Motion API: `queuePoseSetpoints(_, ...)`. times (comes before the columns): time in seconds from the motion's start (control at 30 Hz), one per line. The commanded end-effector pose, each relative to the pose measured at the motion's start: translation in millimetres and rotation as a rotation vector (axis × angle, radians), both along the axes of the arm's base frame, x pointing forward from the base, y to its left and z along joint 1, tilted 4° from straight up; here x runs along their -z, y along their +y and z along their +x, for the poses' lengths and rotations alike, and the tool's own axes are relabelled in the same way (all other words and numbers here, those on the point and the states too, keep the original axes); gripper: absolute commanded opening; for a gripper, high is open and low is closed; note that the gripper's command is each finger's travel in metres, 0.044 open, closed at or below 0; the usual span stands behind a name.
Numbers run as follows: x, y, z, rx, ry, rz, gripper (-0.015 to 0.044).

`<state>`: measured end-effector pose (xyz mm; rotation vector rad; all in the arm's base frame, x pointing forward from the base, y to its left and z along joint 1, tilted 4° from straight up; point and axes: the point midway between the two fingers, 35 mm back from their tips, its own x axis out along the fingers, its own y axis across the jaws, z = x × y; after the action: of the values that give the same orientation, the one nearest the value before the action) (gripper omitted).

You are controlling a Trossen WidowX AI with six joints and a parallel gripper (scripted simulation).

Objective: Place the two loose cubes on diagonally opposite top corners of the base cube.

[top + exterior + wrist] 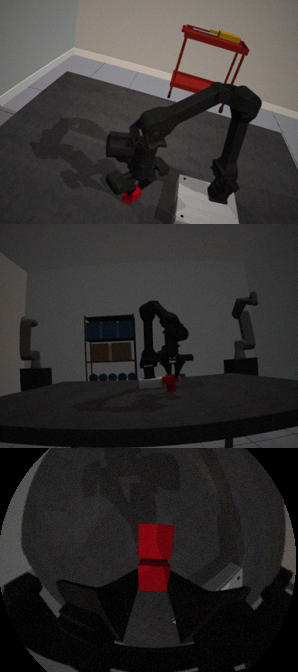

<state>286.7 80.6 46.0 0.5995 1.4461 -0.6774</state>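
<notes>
Gripping a loose red cube (pixel 153 576) between partly closed jaws, the gripper (pixel 138 182) hangs low over the dark bench (pixel 65 98); that cube sits on the red base cube (pixel 156 542), overhanging one side in the exterior view; the arm (pixel 195 101) reaches from its pale mounting plate (pixel 195 202); the second loose cube cannot be made out.

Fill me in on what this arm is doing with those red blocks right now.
The black arm has its gripper shut on a red cube and holds it low over the dark table, right at another red cube. In the side view the red pieces form a T, the wider upper part overhanging the lower on both sides. The second loose cube cannot be told apart in these views. The gripper has not let go.
</notes>
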Motion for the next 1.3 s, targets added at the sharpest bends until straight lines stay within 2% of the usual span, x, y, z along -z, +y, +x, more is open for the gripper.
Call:
queuePoseSetpoints(0.0,1.7,0.4,0.4,-0.007,-0.001,0.003,0.0105)
queuePoseSetpoints(0.43,2.0,0.4,0.4,-0.007,-0.001,0.003,0.0105)
queuePoseSetpoints(0.57,2.0,0.4,0.4,-0.007,-0.001,0.003,0.0205)
queuePoseSetpoints(1.27,-25.7,1.4,-0.1,-0.001,0.0,0.0,0.0205)
